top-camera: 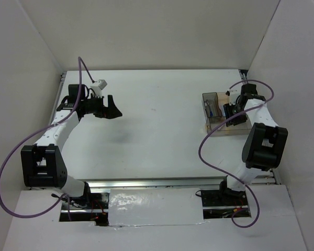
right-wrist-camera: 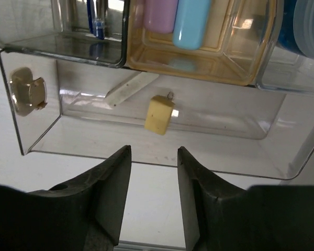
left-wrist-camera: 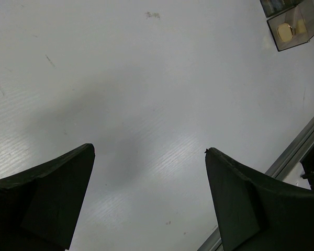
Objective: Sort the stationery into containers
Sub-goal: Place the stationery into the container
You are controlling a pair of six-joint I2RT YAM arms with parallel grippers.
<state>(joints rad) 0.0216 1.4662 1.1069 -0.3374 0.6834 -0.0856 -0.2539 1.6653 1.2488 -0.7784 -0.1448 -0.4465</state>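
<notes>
The clear divided tray (right-wrist-camera: 36, 133) lies right in front of my right gripper (right-wrist-camera: 153, 151), which is open and empty at its near wall. A tan cube (right-wrist-camera: 159, 114) lies in the long front compartment, with a round gold-coloured knob on its left end wall. A pink bar (right-wrist-camera: 159, 13) and a light-blue bar (right-wrist-camera: 191, 21) lie in the amber-tinted compartment. A blue pen (right-wrist-camera: 97, 21) stands in the smoky section. A blue-white roll (right-wrist-camera: 303, 26) shows at the far right. The red pen does not show. My left gripper (left-wrist-camera: 149, 149) is open and empty above bare table.
In the top view the tray (top-camera: 208, 124) sits at the table's right side under my right gripper (top-camera: 231, 112); my left gripper (top-camera: 115, 107) is at the far left. A pale flat strip (right-wrist-camera: 131, 89) lies in the front compartment. A metal rail (left-wrist-camera: 298, 151) runs along the table edge.
</notes>
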